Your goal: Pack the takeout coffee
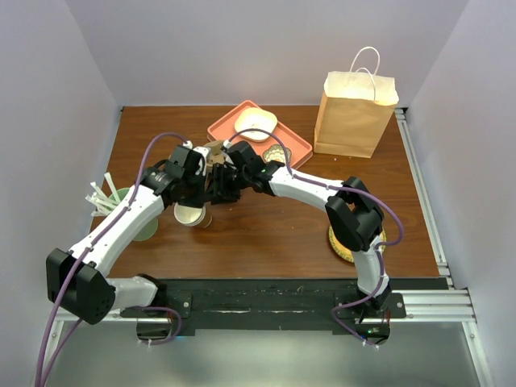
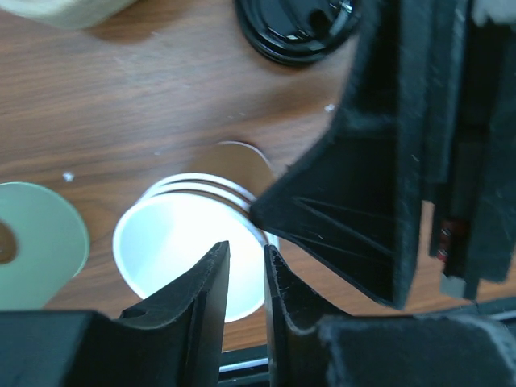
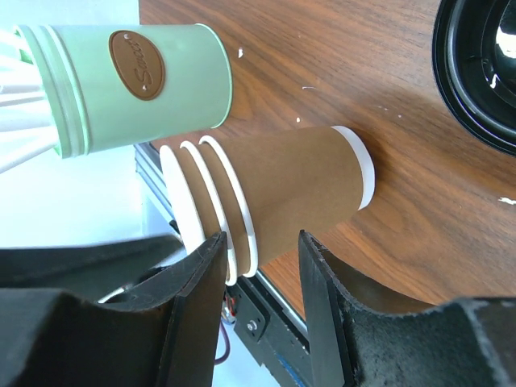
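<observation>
Brown cup stack (image 3: 282, 193) sitting lidless beside lid (image 2: 294, 28) — both grippers part-spread, gripping nothing; bag (image 1: 355, 113) waiting — packing not begun.

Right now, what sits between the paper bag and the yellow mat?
The right arm reaches over the bare wooden table between the paper bag and the yellow mat, as the top view shows.

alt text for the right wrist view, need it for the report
A stack of three nested brown paper cups stands on a wooden table, the open right gripper straddling its rims. Beside it is a mint-green cup with a brown oval label; a loose black lid lies at the frame edge.
</observation>
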